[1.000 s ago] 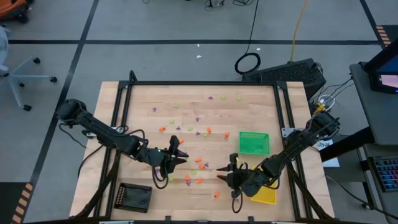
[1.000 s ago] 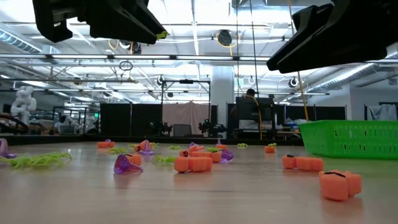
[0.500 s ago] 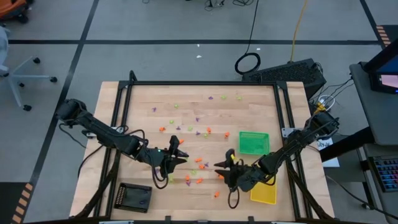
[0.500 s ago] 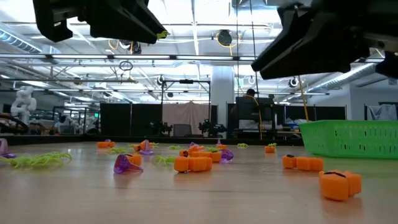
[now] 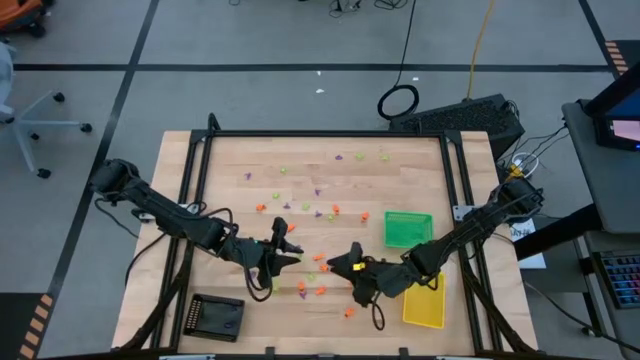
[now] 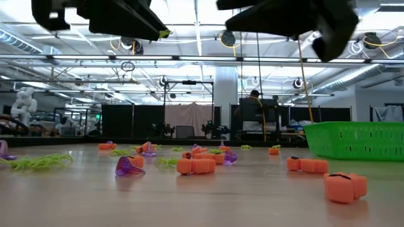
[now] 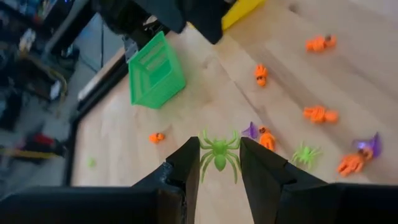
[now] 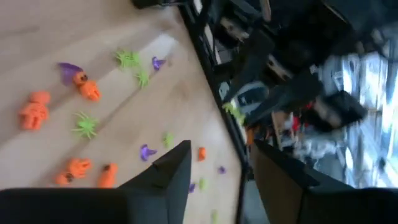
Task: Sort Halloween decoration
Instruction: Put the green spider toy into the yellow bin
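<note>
The left gripper (image 7: 219,163) pinches a lime green spider (image 7: 219,151) with thin plastic legs; its wrist view shows this best. The right gripper (image 5: 352,270) hangs open and empty over the wooden table (image 5: 230,160). The Halloween decoration (image 5: 318,262), tiny orange, purple and green bits, lies scattered mid-table. Three trays: a meshy green tray (image 5: 408,229), a yellow tray (image 5: 424,308), a black tray (image 5: 217,318).
</note>
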Robot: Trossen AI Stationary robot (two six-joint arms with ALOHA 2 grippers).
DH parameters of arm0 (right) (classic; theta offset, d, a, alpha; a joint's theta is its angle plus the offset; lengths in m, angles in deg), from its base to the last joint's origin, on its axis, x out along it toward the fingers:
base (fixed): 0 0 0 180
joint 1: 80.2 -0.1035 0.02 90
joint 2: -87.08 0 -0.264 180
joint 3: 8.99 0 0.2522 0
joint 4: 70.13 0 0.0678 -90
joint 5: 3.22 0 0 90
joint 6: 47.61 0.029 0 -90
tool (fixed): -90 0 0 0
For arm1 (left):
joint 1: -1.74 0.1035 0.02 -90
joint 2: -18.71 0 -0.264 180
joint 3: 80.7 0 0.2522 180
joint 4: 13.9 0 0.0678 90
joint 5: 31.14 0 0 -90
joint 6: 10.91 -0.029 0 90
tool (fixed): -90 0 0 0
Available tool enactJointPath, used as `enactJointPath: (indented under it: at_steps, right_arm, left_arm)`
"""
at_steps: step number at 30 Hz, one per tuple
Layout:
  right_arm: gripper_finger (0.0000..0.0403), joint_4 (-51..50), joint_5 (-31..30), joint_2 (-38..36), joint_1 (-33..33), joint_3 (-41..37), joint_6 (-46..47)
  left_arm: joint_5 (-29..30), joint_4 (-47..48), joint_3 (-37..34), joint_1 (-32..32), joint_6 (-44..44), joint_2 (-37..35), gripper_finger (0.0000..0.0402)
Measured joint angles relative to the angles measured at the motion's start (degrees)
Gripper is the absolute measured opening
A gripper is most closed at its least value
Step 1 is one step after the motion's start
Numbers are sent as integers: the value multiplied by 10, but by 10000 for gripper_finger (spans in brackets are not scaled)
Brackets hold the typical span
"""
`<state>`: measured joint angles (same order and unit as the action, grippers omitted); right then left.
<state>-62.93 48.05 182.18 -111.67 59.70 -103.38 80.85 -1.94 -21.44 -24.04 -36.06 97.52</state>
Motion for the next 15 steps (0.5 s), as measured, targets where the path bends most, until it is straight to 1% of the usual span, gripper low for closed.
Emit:
enactJointPath:
  at_steps: [4,7,11,15]
  right_arm:
    - [186,-2,1,29,13,30,-90]
    - [199,-2,-2,60,23,59,-160]
    - [202,-2,-2,97,31,101,-222]
    - [191,-1,-3,118,35,125,-264]
  left_arm:
    - [-1,-15,0,0,90,0,104]
    - [-3,-20,0,0,156,0,104]
    - [-4,-22,0,0,222,0,104]
    - [-7,-22,0,0,253,0,104]
